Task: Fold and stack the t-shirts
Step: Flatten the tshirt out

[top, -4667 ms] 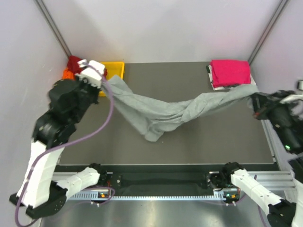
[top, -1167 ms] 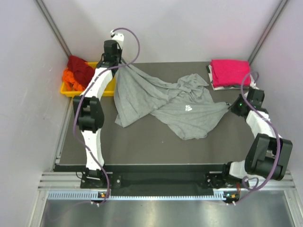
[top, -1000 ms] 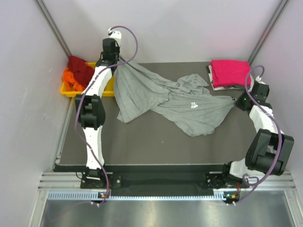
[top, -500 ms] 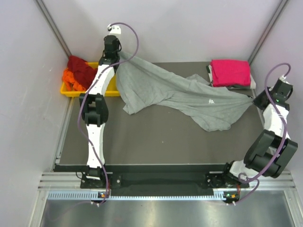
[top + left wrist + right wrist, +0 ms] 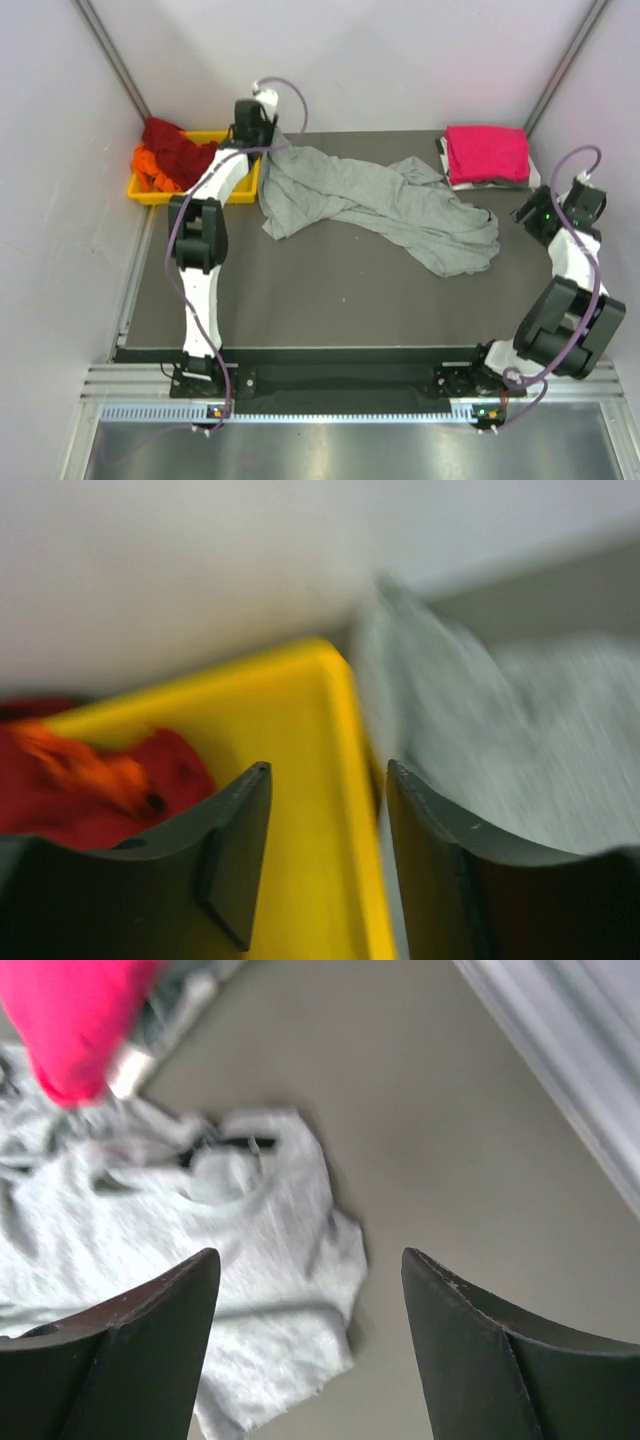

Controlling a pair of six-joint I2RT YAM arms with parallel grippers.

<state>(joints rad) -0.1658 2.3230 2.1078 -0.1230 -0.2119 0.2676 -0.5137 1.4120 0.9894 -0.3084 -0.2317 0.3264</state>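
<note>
left arm (image 5: 197, 235) of white shell links and black joints | right arm (image 5: 572, 265) of matching white-and-black build | thin purple cable (image 5: 297, 100) looping off each wrist toward 12 o'clock | left gripper (image 5: 328, 775): matte black curved fingers (image 5: 235, 860) | right gripper (image 5: 310, 1260): alike

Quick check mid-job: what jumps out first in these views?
The light grey t-shirt sprawls rumpled and unfolded across the far half of the table. A bright pink t-shirt sits folded at the far right corner, and the yellow tray at far left holds dark red cloth and orange cloth.
</note>
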